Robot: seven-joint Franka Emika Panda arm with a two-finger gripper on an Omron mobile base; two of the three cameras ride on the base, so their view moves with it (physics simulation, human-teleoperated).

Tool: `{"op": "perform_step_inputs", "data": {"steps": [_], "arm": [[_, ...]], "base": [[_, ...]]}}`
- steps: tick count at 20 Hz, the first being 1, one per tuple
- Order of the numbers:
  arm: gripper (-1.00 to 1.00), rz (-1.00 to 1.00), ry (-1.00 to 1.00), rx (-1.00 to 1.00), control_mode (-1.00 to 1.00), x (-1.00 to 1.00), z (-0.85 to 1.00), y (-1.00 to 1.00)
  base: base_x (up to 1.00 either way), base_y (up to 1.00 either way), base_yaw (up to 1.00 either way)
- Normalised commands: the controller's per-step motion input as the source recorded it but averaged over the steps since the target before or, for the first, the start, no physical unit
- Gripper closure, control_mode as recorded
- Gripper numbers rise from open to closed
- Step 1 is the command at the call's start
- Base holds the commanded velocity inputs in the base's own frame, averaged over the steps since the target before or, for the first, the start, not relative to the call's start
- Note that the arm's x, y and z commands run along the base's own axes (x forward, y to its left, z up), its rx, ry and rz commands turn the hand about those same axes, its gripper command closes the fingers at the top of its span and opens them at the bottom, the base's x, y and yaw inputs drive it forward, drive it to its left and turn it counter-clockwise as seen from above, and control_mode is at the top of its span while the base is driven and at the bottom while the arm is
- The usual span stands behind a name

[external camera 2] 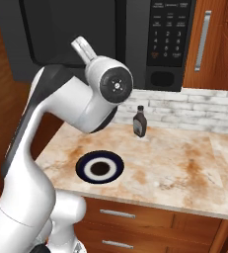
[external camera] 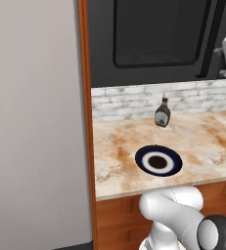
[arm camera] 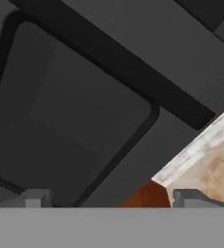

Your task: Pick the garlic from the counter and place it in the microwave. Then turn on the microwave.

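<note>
With its jaws spread and empty, the gripper (arm camera: 106, 196) is facing the big black glass-doored microwave (arm camera: 79, 106), door apparently shut; the garlic's whereabouts I cannot tell, so pressing the start button squarely seems next.

We see a dark sauce bottle (external camera: 162, 113) standing upright below the pincer, close to the white-grey brick wall strip (external camera: 134, 100). Nearer us and lower lies a blue-rimmed plate (external camera: 158, 160) with a white ring and dark centre, well apart from the bottle.
</note>
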Motion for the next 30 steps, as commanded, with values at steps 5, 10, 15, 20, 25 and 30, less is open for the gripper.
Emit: {"op": "perform_step_inputs", "data": {"steps": [5, 10, 15, 20, 25, 30], "arm": [[-1.0, 0.0, -0.12, -0.19, -1.0, -0.12, 0.0, -0.19], [-1.0, 0.0, -0.02, -0.18, -1.0, -0.06, 0.0, -0.26], [-1.0, 0.0, 0.04, -0.12, -1.0, 0.0, 0.01, -0.33], [-1.0, 0.0, 0.11, -0.01, -1.0, 0.0, 0.04, -0.32], [-1.0, 0.0, 0.01, 0.0, -1.0, 0.0, 0.02, -0.32], [-1.0, 0.0, 0.0, 0.0, -1.0, 0.0, 0.0, -0.35]], "base": [[0.0, 0.0, 0.0], [0.0, 0.0, 0.0], [0.0, 0.0, 0.0], [0.0, 0.0, 0.0], [0.0, 0.0, 0.0], [0.0, 0.0, 0.0]]}}
